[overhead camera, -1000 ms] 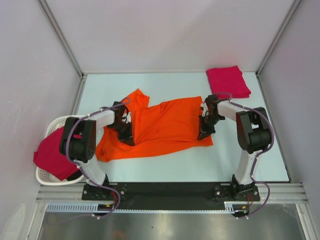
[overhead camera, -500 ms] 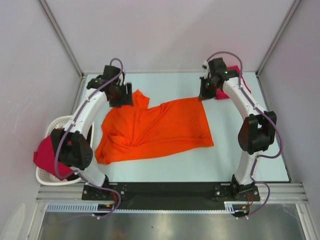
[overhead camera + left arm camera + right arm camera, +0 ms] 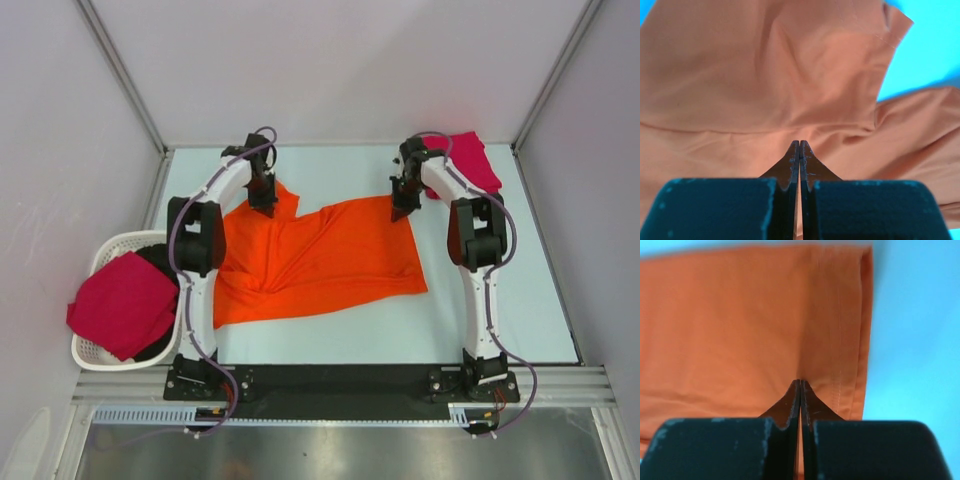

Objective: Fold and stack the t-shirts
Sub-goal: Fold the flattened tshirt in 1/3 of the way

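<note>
My left pincer (image 3: 800, 146) (image 3: 266, 204) is shut and empty, just above the orange t-shirt (image 3: 320, 255) (image 3: 740, 75). Its tips are over the shirt's far left part, by the sleeve. My right pincer (image 3: 800, 383) (image 3: 400, 211) has its jaws pressed together too, tips down on the shirt's far right corner, just inside the stitched hem (image 3: 860, 340). I cannot tell whether any cloth is caught there.

The orange shirt lies spread and rumpled across the middle of the table (image 3: 500, 300). A folded crimson t-shirt (image 3: 468, 160) lies at the far right corner, apart from the orange one. Off the table's left edge stands a white basket (image 3: 103, 252). It holds a loose crimson t-shirt (image 3: 120, 305) that spills over its near left rim.
</note>
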You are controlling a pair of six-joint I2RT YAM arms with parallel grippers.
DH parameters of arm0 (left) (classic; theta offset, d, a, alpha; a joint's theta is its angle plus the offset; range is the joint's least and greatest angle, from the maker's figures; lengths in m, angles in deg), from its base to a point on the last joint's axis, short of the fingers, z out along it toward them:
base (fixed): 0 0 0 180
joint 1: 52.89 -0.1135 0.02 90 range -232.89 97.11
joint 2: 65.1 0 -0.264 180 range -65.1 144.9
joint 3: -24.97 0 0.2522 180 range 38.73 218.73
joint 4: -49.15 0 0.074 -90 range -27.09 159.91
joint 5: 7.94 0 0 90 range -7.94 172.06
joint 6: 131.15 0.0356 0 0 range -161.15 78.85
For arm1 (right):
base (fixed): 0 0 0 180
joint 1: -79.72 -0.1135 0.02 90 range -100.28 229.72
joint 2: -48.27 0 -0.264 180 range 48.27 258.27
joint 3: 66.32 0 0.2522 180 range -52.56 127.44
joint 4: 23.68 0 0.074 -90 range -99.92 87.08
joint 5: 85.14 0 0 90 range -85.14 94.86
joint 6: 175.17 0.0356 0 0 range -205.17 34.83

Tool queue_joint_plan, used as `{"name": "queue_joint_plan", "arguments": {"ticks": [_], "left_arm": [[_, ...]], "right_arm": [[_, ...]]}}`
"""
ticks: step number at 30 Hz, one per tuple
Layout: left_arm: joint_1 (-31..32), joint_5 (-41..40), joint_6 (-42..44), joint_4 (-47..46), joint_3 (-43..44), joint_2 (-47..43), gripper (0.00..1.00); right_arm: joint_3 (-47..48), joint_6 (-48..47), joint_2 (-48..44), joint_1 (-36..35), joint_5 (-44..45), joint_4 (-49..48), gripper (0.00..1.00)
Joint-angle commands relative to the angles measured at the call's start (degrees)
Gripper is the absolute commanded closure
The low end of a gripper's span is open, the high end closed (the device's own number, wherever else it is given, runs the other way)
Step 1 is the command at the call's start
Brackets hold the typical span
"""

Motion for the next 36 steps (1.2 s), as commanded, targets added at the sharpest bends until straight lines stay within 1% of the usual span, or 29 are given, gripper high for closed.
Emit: {"name": "queue_joint_plan", "arguments": {"ticks": [1,4,11,14,18,20,25,27,29,36], "left_arm": [[-1.9,2.12,-1.77,1.44,6.62,0.07,1.0],[-2.78,2.03,-2.3,1.44,6.62,1.65,1.0],[-4.8,2.56,-2.38,1.97,5.48,4.99,1.0],[-6.38,5.18,-3.0,2.14,4.69,6.4,1.0],[-7.88,5.81,-3.53,4.16,3.99,7.89,1.0],[-9.28,6.95,-4.32,5.47,3.02,7.72,1.0],[-11.74,3.35,-3.62,7.76,1.35,7.37,1.0],[-11.92,3.17,-3.44,7.86,0.91,7.54,1.0],[-14.03,2.47,-2.83,7.86,0.82,7.46,1.0],[-15.61,2.12,-1.77,7.15,1.08,8.16,1.0]], "right_arm": [[6.32,-0.73,2.52,-0.1,0.85,0.69,1.0],[8.16,-0.46,4.28,0.07,0.85,1.21,1.0],[6.15,-0.72,5.6,0.51,1.72,1.04,1.0],[5.71,-0.73,6.56,0.78,2.34,1.13,1.0],[6.14,-0.73,8.23,1.57,3.31,2.18,1.0],[6.58,-0.81,8.5,2.79,4.19,3.23,1.0],[4.83,-1.08,6.84,6.31,6.21,3.68,1.0],[4.04,-1.08,6.31,8.33,6.12,3.59,1.0],[3.6,-1.08,5.52,9.99,6.82,3.5,1.0],[-0.88,-1.25,3.23,12.46,6.48,2.01,1.0]]}}
